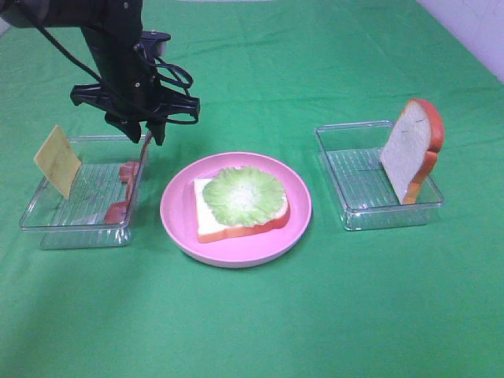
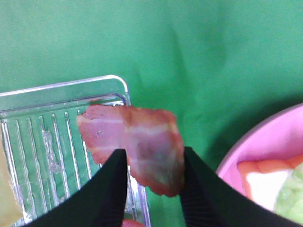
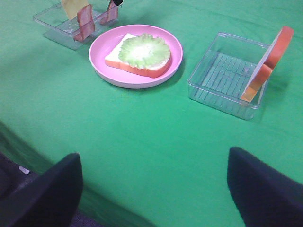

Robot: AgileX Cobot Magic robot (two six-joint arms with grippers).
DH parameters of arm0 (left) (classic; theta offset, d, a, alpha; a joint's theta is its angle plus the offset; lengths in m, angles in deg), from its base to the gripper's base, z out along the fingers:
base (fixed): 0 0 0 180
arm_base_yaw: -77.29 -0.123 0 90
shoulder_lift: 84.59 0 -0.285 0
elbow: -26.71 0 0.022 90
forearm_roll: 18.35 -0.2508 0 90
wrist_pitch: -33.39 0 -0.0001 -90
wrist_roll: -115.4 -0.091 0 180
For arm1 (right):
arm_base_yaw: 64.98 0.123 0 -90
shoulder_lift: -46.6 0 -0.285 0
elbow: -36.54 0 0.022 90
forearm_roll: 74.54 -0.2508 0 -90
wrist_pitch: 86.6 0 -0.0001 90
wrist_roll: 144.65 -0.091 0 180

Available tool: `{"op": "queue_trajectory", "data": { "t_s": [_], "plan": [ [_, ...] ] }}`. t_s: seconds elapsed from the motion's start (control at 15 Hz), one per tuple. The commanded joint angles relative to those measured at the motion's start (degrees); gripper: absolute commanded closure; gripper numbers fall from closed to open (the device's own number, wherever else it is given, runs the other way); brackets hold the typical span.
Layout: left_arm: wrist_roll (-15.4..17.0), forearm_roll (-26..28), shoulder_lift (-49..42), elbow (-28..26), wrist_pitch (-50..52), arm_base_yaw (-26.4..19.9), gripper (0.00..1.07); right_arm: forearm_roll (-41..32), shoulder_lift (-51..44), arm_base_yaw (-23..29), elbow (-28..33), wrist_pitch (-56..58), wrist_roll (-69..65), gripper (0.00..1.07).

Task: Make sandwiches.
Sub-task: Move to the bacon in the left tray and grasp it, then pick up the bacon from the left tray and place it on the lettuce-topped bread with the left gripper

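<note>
Exterior high shows bread (image 1: 211, 224), lettuce (image 1: 244, 194) plated beside the left gripper (image 1: 146, 130) pinching bacon (image 2: 137, 142); cheese (image 1: 57, 160) and 1 slice (image 1: 405, 150) remain; right gripper (image 3: 152, 156) gapes empty.

high: above, whole table (image 1: 260, 323) | left wrist: close, downward | right wrist: low, distant | shared: plate (image 1: 177, 214)

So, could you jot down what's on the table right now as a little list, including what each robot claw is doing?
Plate: pink plate, centre, holds bread slice topped with lettuce
Left tray: clear, cheese square leaning inside, spare bacon strip standing in it
Right tray: clear, second bread slice standing on edge
Left gripper: closed on held bacon strip, above that tray's edge nearest the plate
Right gripper: open, empty, over bare green cloth
</note>
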Motion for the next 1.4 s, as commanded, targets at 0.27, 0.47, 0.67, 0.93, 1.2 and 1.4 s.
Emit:
{"op": "queue_trajectory", "data": {
  "t_s": [0.27,0.47,0.67,0.93,1.2,1.4],
  "plan": [
    [0.3,-0.1,0.1,-0.3,2.2,0.2,0.92,-0.3,-1.3,-0.1,0.2,-0.3,0.3,0.31],
    [0.3,-0.1,0.1,-0.3,2.3,0.2,1.07,-0.3,-1.3,-0.1,0.2,-0.3,0.3,0.31],
    [0.3,-0.1,-0.2,-0.3,2.5,0.2,1.07,-0.3,-1.3,-0.1,0.2,-0.3,0.3,0.31],
    [0.2,-0.1,-3.2,-0.3,1.2,0.2,1.07,-0.3,-1.3,-0.1,0.2,-0.3,0.3,0.31],
    [-0.2,0.5,-7.4,-0.4,0.2,0.2,1.07,-0.3,-1.3,-0.1,0.2,-0.3,0.3,0.31],
    [-1.3,4.1,-11.9,-0.4,0.3,0.2,1.07,-0.3,-1.3,-0.1,0.2,-0.3,0.3,0.31]
  ]
}}
